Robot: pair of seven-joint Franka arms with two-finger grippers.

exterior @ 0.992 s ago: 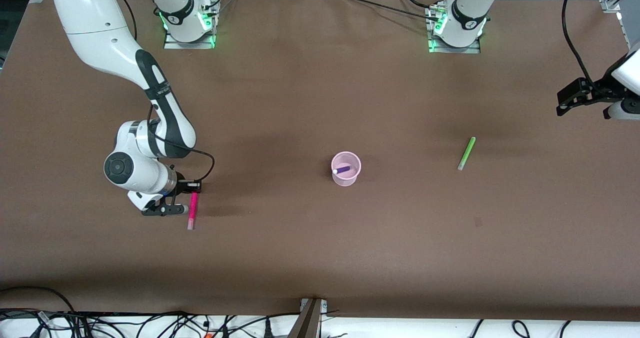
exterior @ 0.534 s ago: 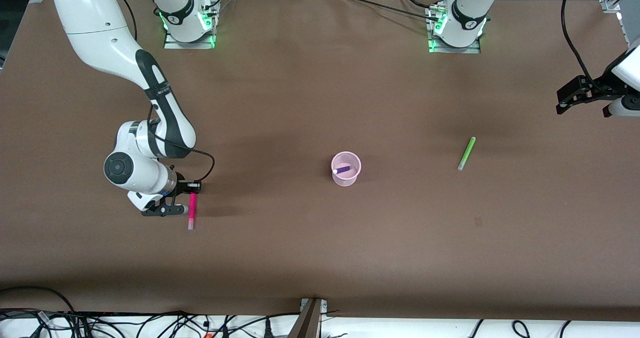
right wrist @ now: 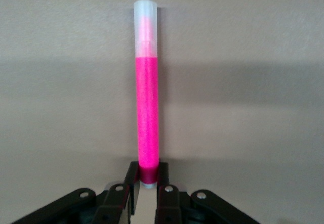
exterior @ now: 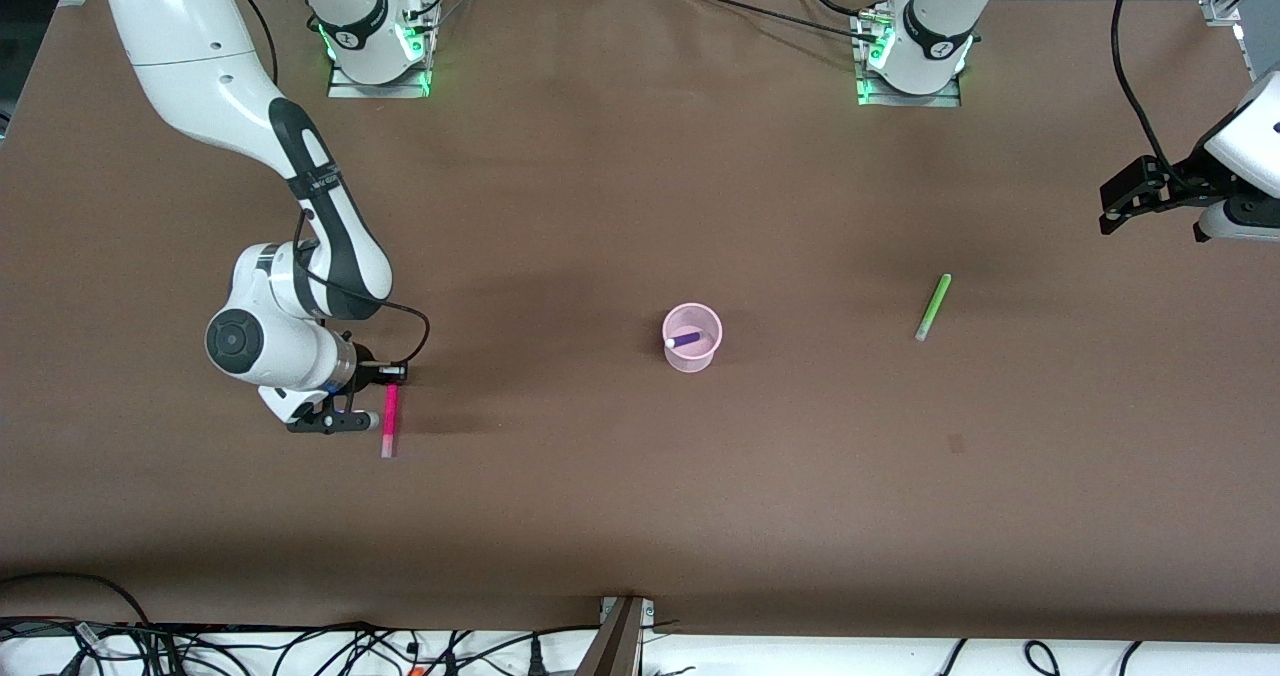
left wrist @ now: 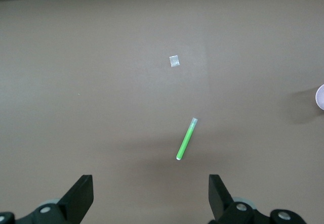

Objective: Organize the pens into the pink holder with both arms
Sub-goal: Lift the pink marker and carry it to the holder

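My right gripper (exterior: 389, 394) is shut on one end of the magenta-pink pen (exterior: 387, 424), low over the table toward the right arm's end. In the right wrist view the pen (right wrist: 147, 118) sticks straight out from the gripper (right wrist: 148, 178), pale cap away from it. The pink holder (exterior: 707, 353) stands mid-table with the dark purple pen (exterior: 685, 339) inside. The light green pen (exterior: 932, 307) lies on the table toward the left arm's end. It also shows in the left wrist view (left wrist: 186, 139). My left gripper (exterior: 1110, 211) is open and empty in the air (left wrist: 151, 188). The yellow pen is out of view.
A small pale patch (left wrist: 174, 61) marks the brown table (exterior: 600, 516) nearer the front camera than the green pen. The holder's edge (left wrist: 321, 96) shows in the left wrist view. Cables lie along the table's front edge.
My left gripper has drifted a little toward the table's middle. My right gripper and the magenta pen have shifted only slightly.
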